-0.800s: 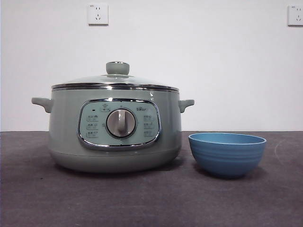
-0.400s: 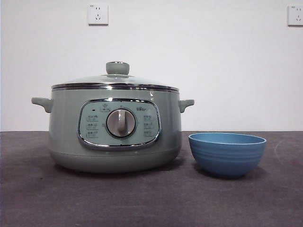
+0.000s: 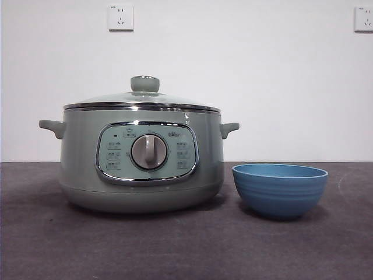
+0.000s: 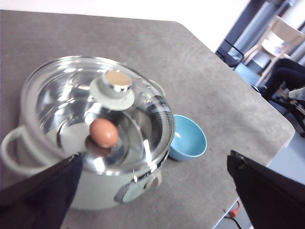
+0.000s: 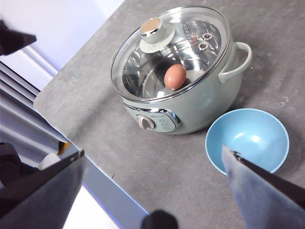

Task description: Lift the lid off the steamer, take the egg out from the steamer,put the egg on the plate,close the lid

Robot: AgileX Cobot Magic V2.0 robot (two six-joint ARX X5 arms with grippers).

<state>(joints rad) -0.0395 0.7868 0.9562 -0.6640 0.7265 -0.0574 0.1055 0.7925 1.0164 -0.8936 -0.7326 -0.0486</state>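
change since earlier: nothing has moved between the front pictures; pot, lid and bowl sit exactly as before, and no arm has entered that view.
steamer: the steamer [image 3: 141,160] stands on the dark grey worktop [image 3: 186,251], left of centre, control dial facing the camera.
lid: the lid [image 3: 141,99] is seated flat on the steamer's rim, its round knob [image 4: 117,80] upright at the middle and free of any contact.
egg: the egg [image 5: 175,76] lies inside the steamer, seen through the glass, a little off centre from the knob.
plate: the plate [image 3: 280,189], a blue bowl, is just beside the steamer on the right, apart from it and holding nothing.
left gripper: the left gripper [image 4: 152,191] hangs high over the steamer, jaws spread wide, holding nothing.
right gripper: the right gripper [image 5: 152,188] is likewise high up and well apart from everything, jaws wide, holding nothing.
step in hand: lifting the lid, not yet begun.
doing it well: probably best to descend straight over the knob, centre the jaws around it, close firmly, then lift vertically so the chrome rim clears the pot without dragging or tilting.
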